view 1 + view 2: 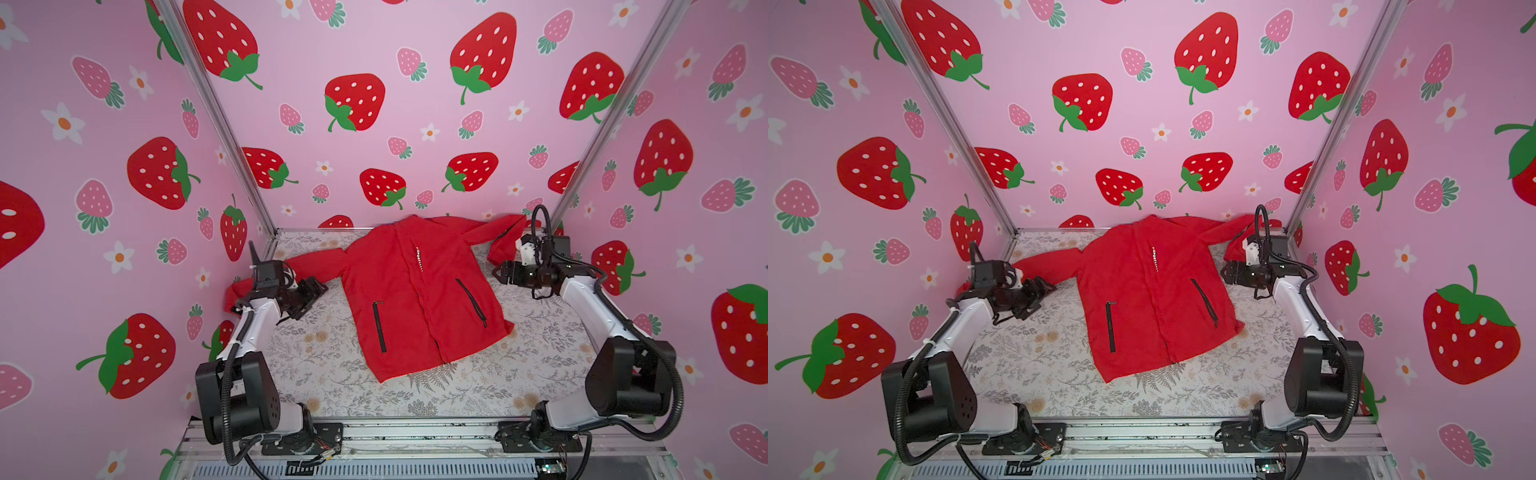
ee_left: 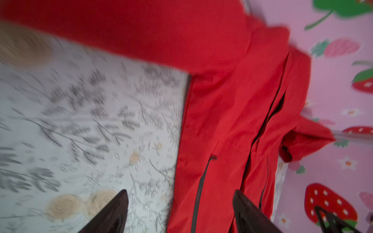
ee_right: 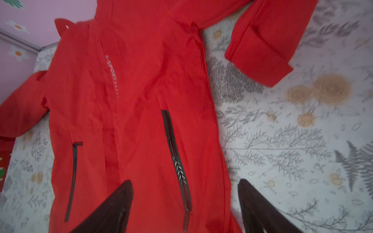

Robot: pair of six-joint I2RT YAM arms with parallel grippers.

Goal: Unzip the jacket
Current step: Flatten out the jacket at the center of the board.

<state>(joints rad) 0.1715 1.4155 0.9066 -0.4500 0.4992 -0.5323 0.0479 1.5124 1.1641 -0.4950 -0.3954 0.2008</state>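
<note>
A bright red jacket (image 1: 415, 299) is lying face up, spread flat in the middle of a floral-patterned table (image 1: 332, 374), its collar pointing toward the back wall and its hem toward the near edge; its front panels are meeting down the middle; a black pocket zipper (image 1: 379, 328) is showing on each side; one sleeve (image 1: 316, 262) is stretching toward the left gripper (image 1: 315, 294), which is hovering just beside the jacket, jaws standing apart and holding nothing; the right gripper (image 1: 500, 272) is hanging near the other, folded sleeve (image 1: 505, 237), likewise spread wide and empty; pink strawberry-printed walls (image 1: 415, 124) are enclosing everything.
</note>
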